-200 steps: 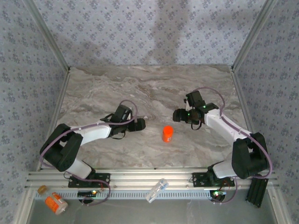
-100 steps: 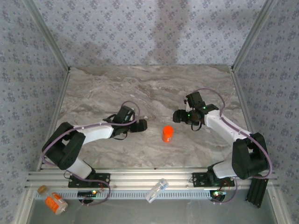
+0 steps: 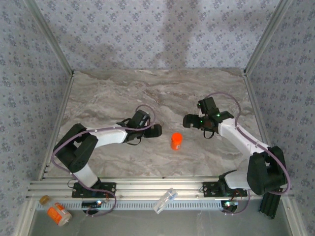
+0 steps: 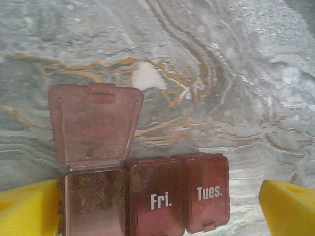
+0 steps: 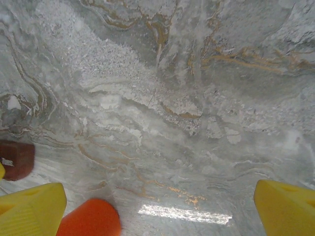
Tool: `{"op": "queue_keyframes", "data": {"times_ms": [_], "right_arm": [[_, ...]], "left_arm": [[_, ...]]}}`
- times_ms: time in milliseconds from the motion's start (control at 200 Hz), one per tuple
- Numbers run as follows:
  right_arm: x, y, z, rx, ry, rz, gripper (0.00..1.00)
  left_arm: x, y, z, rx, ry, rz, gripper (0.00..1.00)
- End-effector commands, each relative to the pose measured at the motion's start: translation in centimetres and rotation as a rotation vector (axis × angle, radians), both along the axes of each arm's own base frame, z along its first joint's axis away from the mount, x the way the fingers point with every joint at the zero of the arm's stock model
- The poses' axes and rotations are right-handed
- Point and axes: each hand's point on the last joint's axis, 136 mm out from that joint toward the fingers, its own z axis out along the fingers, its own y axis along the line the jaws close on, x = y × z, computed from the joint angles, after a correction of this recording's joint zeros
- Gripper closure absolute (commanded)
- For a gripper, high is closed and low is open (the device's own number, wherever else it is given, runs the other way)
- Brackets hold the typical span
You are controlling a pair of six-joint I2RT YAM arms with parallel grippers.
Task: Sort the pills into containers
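Containers: one dark red-brown translucent plastic pill box (image 4: 202, 191), lying on the grey marble table (image 3: 162, 93) near its middle, left of the small orange cylindrical bottle (image 3: 176, 141). We note one lid (image 4: 93, 125) raised and the lids marked Fri. and Tues. closed. Left gripper (image 4: 158, 206): yellow fingers spread wide, box between them. Right gripper (image 5: 158, 209): fingers spread wide, holding nothing, bottle just beside one finger.

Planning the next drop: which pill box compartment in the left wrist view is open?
The leftmost compartment, beside Fri.: its lid is flipped back, while Fri. and Tues. are shut.
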Motion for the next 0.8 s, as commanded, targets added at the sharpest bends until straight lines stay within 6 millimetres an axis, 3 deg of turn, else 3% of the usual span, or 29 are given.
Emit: {"op": "queue_keyframes", "data": {"times_ms": [0,300,545,799], "right_arm": [[-0.4,-1.6,0.0,-0.05,0.005,-0.046,0.0],[-0.5,-3.3,-0.8,-0.109,0.057,-0.136,0.0],[-0.5,-1.0,1.8,0.048,-0.086,-0.055,0.0],[-1.3,0.2,2.2,0.109,-0.074,-0.005,0.04]], "left_arm": [[-0.9,-2.8,0.9,-0.076,0.013,-0.056,0.0],[-2.5,-4.1,0.8,-0.103,0.015,-0.07,0.0],[-2.4,-4.5,0.8,-0.116,0.011,-0.068,0.0],[-2.7,-5.7,0.8,-0.138,0.018,-0.09,0.0]]}}
